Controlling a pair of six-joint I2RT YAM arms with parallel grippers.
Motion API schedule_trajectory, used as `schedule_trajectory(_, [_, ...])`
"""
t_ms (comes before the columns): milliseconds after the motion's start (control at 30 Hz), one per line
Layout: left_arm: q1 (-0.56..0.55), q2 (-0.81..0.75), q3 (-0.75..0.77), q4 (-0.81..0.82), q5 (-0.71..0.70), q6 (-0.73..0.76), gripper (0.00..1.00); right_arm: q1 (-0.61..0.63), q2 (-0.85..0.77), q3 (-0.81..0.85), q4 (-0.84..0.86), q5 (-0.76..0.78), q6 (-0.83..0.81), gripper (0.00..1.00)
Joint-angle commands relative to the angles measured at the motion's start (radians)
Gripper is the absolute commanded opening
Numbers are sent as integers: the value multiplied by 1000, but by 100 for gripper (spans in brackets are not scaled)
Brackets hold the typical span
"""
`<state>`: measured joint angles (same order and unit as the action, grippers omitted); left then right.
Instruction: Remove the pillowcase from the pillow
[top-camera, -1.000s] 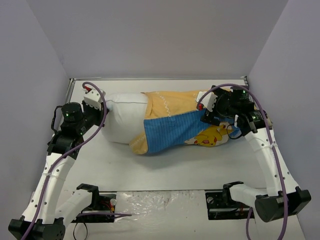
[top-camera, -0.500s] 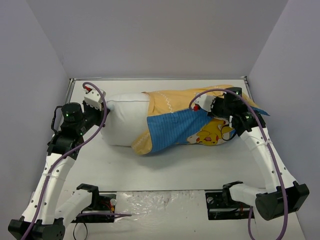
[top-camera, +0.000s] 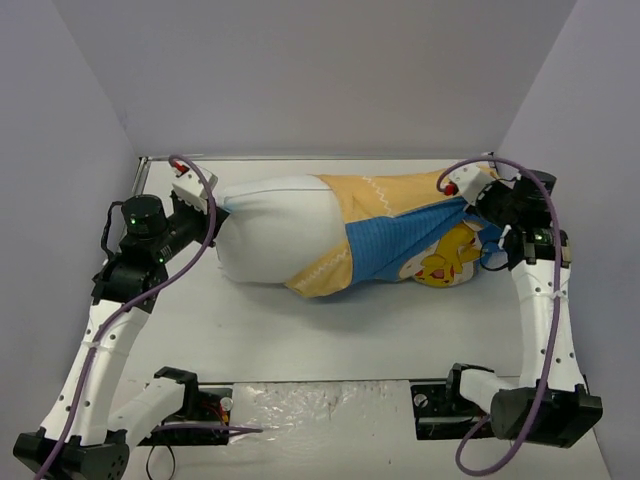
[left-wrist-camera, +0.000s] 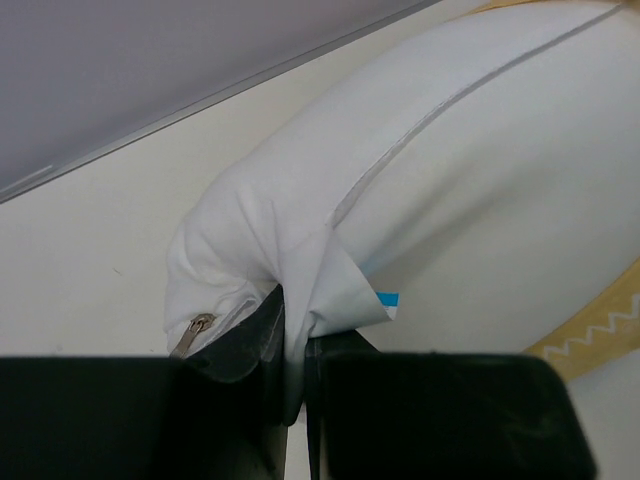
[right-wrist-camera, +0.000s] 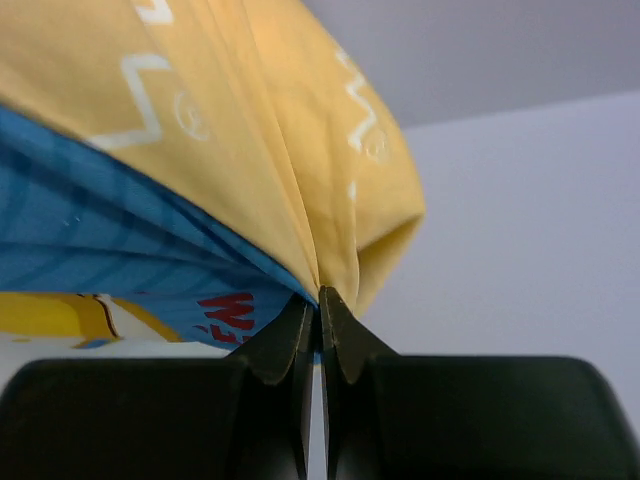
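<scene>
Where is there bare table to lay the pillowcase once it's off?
Free: the broad table strip between the pillow and the arm bases. Crowded: both pillow ends, where the left pincer grips the pillow and the right pincer the pillowcase.

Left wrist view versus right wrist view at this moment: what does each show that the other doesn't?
Only the left wrist view shows the white pillow, its small blue tag, and the left gripper, jaws pinching the pillow's corner. Only the right wrist view shows the right gripper, jaws shut on a fold of the pillowcase, plus its blue striped side and red lettering. Both show the pillowcase's yellow zigzag fabric.
</scene>
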<state>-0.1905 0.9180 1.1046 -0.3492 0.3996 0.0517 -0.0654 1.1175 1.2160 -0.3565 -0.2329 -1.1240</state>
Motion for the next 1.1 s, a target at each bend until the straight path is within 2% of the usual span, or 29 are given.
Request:
schedule_trajectory(0, [46,-30,92,96,-113,31,2,-215,-1,42,114,41,9,0])
schedule_trajectory(167, [52,-31,58,111,-105,22,2,-316,28,-25,128,-52,7,0])
schedule_trajectory(333, [60,-28,54,116,-108,19,2,-364,56,-62,198,-28,59,0])
schedule_trajectory(467, [62,-12,43,130,-30,-19,2,-390,33,-56,157,-181,101,0])
schedule_trajectory(500, [60,-5,37,131,-12,-29,2,-390,18,-53,93,-233,101,5])
schedule_trajectory(533, [60,2,32,133,2,-50,2,-390,-14,-43,46,-359,74,25])
schedule_trajectory(600, [60,22,21,150,18,-101,2,-387,-47,-35,-87,-495,46,47])
schedule_trajectory(633, [60,39,20,150,16,-134,2,-375,-77,-30,-140,-614,-15,61])
schedule_trajectory(733, [60,64,31,135,-11,-185,2,-321,-151,-42,-275,-710,-92,77])
schedule_trajectory(900, [57,117,40,141,-51,-335,2,-53,-199,-87,-280,-600,-7,82])
schedule_trajectory(1067, [54,195,70,112,-76,-449,2,56,-148,-162,-269,-496,24,79])
